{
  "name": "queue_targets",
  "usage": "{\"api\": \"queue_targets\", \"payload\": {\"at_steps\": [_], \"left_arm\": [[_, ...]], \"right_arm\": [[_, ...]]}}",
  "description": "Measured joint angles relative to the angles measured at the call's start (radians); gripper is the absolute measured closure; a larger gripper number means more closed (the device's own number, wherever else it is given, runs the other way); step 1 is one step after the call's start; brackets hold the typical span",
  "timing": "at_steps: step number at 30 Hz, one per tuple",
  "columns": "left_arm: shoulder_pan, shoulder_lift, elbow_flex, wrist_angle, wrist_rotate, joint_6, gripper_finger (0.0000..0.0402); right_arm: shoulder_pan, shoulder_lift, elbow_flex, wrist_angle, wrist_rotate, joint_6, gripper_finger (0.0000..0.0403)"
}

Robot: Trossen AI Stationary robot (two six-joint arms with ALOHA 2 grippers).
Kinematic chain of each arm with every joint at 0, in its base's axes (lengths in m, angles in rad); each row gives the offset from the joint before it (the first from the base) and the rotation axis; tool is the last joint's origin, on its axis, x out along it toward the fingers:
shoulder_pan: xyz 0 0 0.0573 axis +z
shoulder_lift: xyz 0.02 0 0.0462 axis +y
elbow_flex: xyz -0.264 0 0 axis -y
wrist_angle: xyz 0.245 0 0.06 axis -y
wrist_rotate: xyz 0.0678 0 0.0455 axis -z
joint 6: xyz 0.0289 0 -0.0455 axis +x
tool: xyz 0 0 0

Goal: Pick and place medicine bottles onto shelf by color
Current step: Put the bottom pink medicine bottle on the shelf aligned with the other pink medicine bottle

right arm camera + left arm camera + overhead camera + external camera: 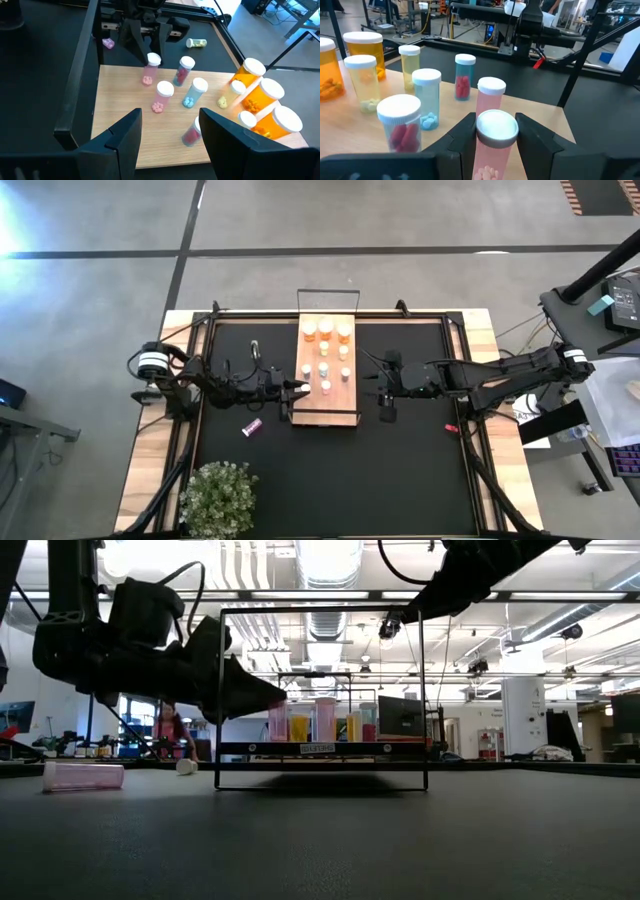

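The shelf [340, 412] is a light-wood board in a black wire frame at the table's middle. Several medicine bottles stand on it: amber ones at its far end [326, 330], and pink, pale and bluish ones [194, 93] nearer. My left gripper [300, 389] is at the shelf's left edge, shut on a slim pink bottle [492, 150]. My right gripper [170, 120] hangs open above the mat to the right of the shelf [380, 383], with nothing between its fingers. Another pink bottle [252, 427] and a pale one [255, 347] lie on their sides on the mat. My left gripper pinches the pink bottle's upper end, at and just under the white cap [496, 129], between its two fingers [465, 137]. The fingers come in level from the table's left. The bottle stands upright, and its base [146, 81] looks down on the board near its left edge.
A small red bit [451, 427] lies on the mat at the right. A potted plant [220, 498] stands at the near left corner. The shelf's black wire frame [420, 690] rises at its ends. A person [170, 730] shows far off in the room.
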Motion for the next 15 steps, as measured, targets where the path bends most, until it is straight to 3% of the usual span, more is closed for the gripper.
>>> {"api": "queue_targets", "payload": {"at_steps": [9, 15], "left_arm": [[0.0, 0.0, 0.002, -0.025, 0.002, 0.0, 0.0294], [0.0, 0.001, 0.005, -0.048, 0.0, -0.001, 0.0256]], "right_arm": [[0.0, 0.0, 0.0, 0.0, 0.0, 0.0, 0.0213], [0.0, 0.0, 0.0, 0.0, 0.0, 0.0, 0.0213]]}}
